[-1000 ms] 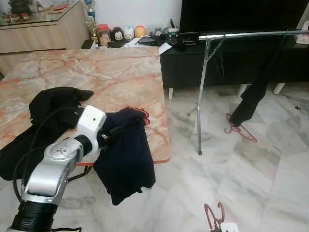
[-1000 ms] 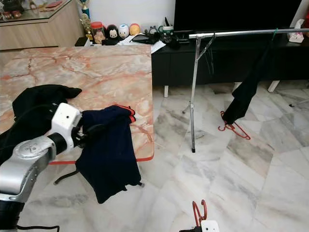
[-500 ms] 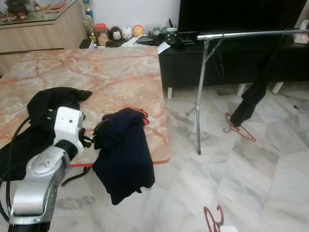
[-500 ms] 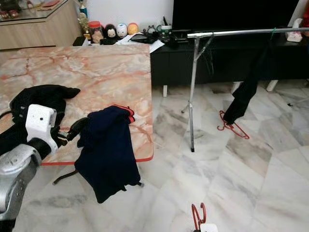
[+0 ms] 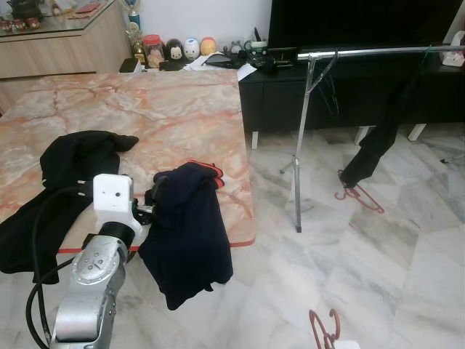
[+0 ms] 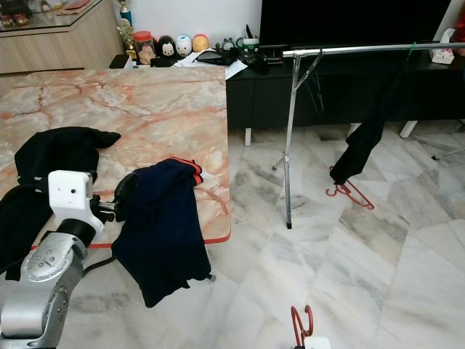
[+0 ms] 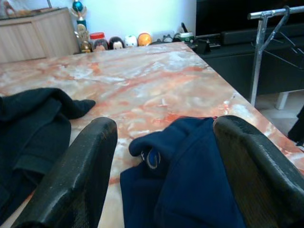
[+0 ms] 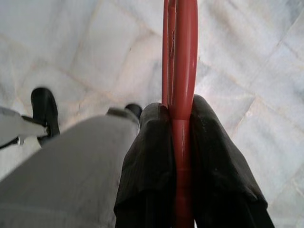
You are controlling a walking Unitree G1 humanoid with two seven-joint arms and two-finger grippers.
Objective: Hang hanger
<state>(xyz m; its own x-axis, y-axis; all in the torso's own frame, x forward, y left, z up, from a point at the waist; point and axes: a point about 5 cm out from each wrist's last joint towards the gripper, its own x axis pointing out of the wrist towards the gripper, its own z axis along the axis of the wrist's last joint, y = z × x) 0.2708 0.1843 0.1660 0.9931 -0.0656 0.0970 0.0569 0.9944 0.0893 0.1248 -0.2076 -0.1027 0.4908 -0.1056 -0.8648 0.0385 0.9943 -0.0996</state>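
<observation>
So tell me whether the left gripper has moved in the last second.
Yes. The left gripper has drawn back off the navy garment toward the robot, to the garment's left edge, fingers open.

The silver left arm reaches forward and up, with a white block at its wrist. Its left gripper (image 7: 161,166) has two long black fingers (image 7: 71,175) spread wide apart. The right gripper (image 8: 180,156) hangs low, its black fingers (image 8: 147,166) squeezed tight on a red plastic hanger (image 8: 179,71).

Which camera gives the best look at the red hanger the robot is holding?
The right wrist view: the red hanger runs large between the right gripper's shut fingers. The eye views catch its hook low down.
</observation>
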